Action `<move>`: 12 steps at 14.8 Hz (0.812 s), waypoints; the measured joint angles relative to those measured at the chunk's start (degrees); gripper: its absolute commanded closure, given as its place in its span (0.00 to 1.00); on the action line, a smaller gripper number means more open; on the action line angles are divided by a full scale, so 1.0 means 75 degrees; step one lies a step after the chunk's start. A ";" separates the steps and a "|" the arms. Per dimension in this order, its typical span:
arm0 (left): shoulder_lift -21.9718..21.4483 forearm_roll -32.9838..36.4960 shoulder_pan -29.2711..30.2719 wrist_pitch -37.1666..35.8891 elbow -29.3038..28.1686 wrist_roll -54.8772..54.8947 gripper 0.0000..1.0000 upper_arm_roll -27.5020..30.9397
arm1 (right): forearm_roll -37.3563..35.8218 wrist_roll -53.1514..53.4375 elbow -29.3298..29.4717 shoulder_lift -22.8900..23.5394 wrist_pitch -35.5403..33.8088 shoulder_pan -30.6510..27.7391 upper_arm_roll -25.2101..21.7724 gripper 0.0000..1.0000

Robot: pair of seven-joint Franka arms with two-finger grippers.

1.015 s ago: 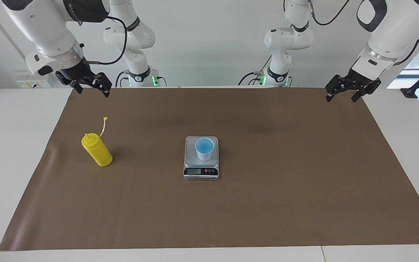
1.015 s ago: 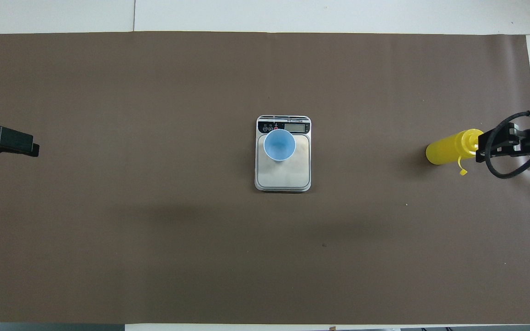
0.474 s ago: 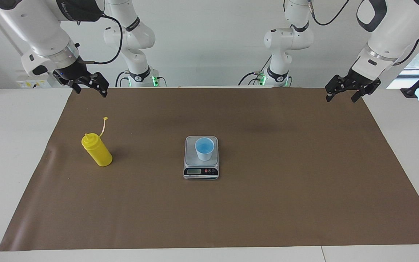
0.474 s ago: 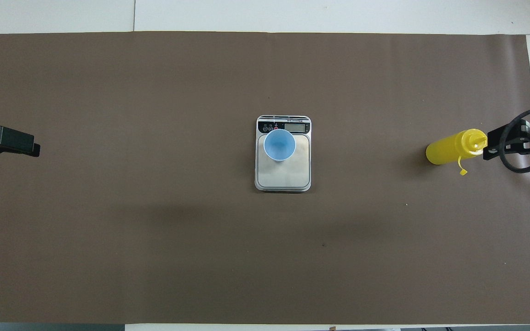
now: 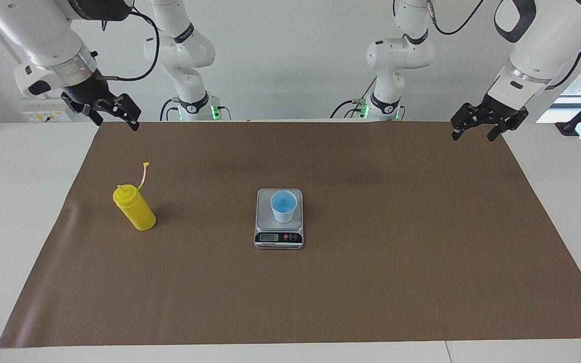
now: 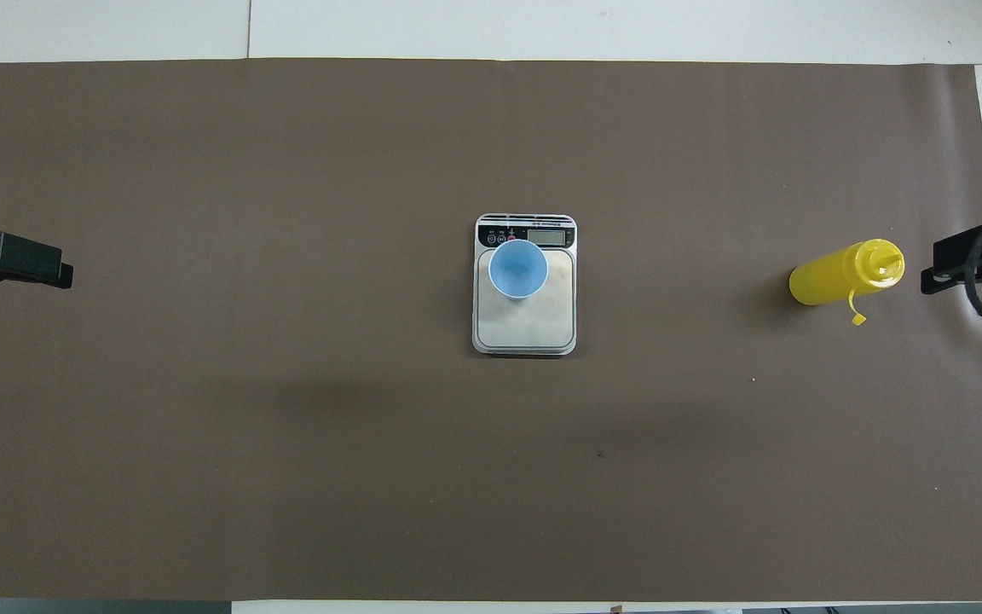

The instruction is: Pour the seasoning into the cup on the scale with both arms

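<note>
The yellow squeeze bottle (image 5: 134,208), upright at the facing view's left-centre, looks light, soft-walled and slick, best gripped mid-body, while the right gripper (image 5: 112,109) and left gripper (image 5: 477,125) hang spread apart and empty at the upper corners.

bottle (image 5: 135,209): yellow
cup (image 5: 283,205): light blue, brighter blue inside
scale (image 5: 279,239): silver-grey top, black front strip
mat (image 5: 371,252): plain brown
table (image 5: 13,201): white
arms (image 5: 537,45): white, dark bands
</note>
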 measured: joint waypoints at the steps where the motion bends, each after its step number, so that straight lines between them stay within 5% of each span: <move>1: 0.0000 0.0006 0.0000 -0.0008 0.0005 0.0000 0.00 -0.0004 | 0.0000 -0.0124 0.0000 -0.0007 0.0000 -0.0002 0.0000 0.00; 12: -0.0091 0.0118 -0.0002 -0.0086 0.0018 0.0014 0.00 -0.0085 | 0.0013 -0.0374 -0.0172 -0.0017 0.0483 -0.0022 -0.0146 0.00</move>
